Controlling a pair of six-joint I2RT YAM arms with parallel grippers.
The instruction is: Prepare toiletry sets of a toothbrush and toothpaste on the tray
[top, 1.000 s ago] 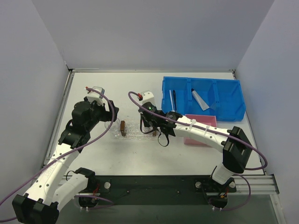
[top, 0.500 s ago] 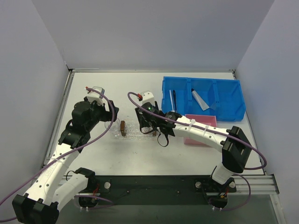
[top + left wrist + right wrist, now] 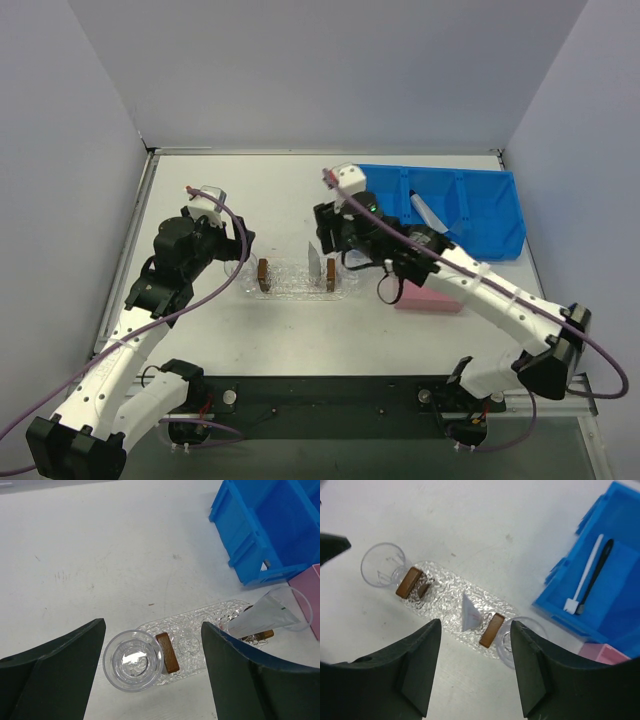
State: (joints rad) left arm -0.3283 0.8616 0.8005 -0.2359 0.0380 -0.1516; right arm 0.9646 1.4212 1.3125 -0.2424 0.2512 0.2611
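White tabletop (image 3: 200, 180) carried the clear tray (image 3: 292, 278) nearest the arm bases, with a left brown block (image 3: 409, 581) and a right brown block (image 3: 491, 630) on it, a left cup (image 3: 132, 660) and a right cup (image 3: 522, 640) at its ends, and one toothpaste tube (image 3: 469, 614) propped tilted on the tray just beside the right brown block. Left gripper (image 3: 153, 624) hung over the left cup with jaws spread wide, holding nothing; right gripper (image 3: 476, 625) hovered above the toothpaste tube, jaws spread and apart from it. Farther back, past the pink box (image 3: 430, 298), the blue bin (image 3: 490, 235) held the white toothbrush (image 3: 585, 575) and black toothbrush (image 3: 597, 572) side by side in its left compartment and a second toothpaste tube (image 3: 428, 212) in the next one.
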